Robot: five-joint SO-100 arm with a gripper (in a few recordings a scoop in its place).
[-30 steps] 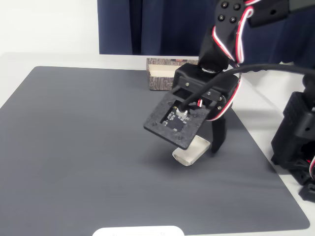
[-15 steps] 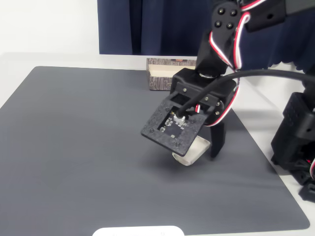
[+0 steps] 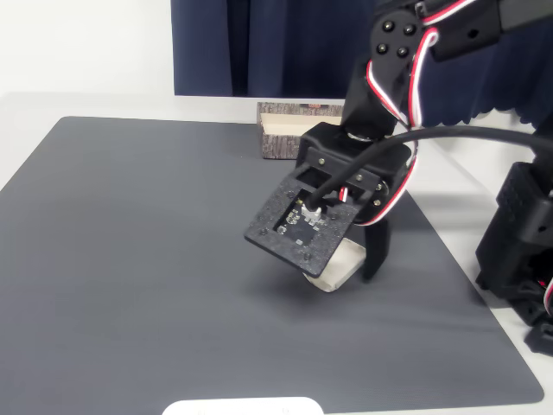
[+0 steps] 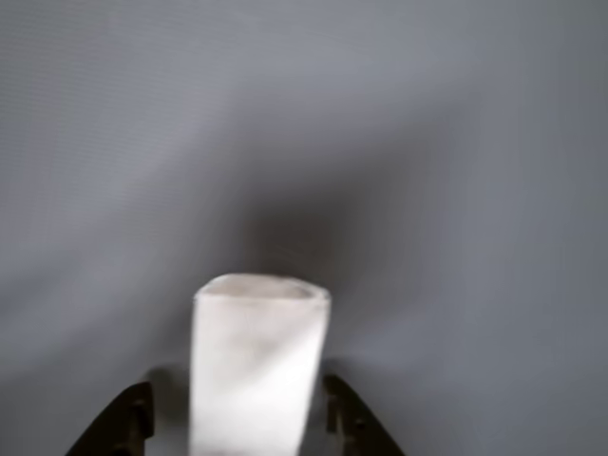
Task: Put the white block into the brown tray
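Observation:
The white block (image 3: 333,275) lies tilted on the dark grey mat (image 3: 147,259), right of centre in the fixed view. My gripper (image 3: 354,264) is open around it, and the black camera plate hides most of the fingers. In the wrist view the block (image 4: 258,361) stands upright between the two dark fingertips of the gripper (image 4: 242,423), with its shadow on the mat beyond it. The brown tray (image 3: 278,131) sits at the mat's far edge, behind the arm and partly hidden by it.
A wide flat white rounded object (image 3: 242,406) lies at the mat's near edge. The black arm base (image 3: 518,251) stands off the mat at the right. A dark blue curtain (image 3: 259,43) hangs behind the table.
The gripper and its camera plate have shifted slightly left and toward the camera, and the block has stayed in place.

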